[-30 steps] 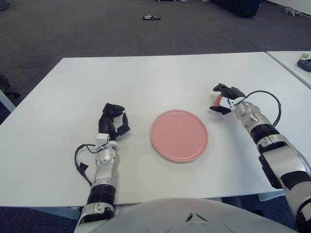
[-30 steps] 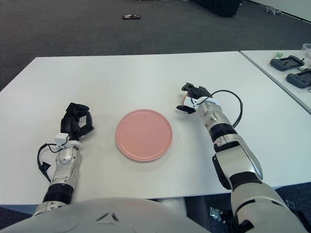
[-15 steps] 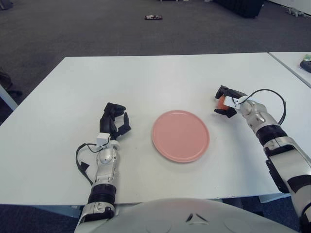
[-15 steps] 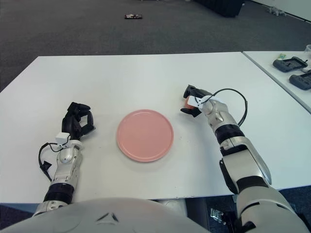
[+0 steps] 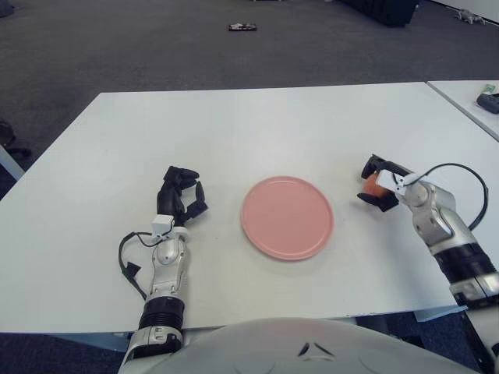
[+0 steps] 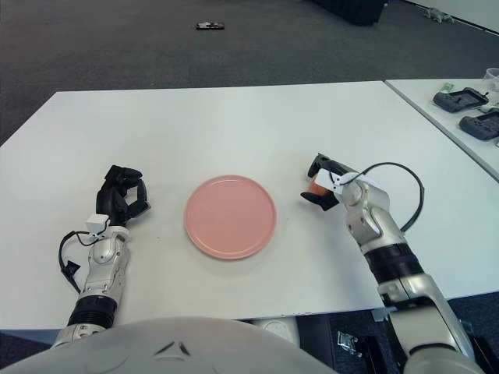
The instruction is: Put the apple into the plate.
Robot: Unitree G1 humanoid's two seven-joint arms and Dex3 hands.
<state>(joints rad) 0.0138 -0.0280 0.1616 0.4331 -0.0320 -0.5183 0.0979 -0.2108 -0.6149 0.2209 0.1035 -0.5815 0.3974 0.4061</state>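
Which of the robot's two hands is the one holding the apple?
The right hand, right of the pink plate, grips the apple; the left hand holds nothing.

Smooth white tabletop (image 5: pixel 234 132), matt, laminate-like. Pink plate (image 5: pixel 287 217) at centre, smooth, faint satin sheen, plastic or glazed ceramic: cannot tell which. Orange-red apple (image 5: pixel 375 188) at 3 o'clock from plate, smooth skin, mostly hidden by matt black plastic fingers of right hand (image 5: pixel 381 185). Left hand (image 5: pixel 181 199) at 9 o'clock from plate: same matt black plastic fingers, silvery metallic wrist. Dark grey floor (image 5: pixel 156 47) at 12 o'clock, rough carpet-like weave.
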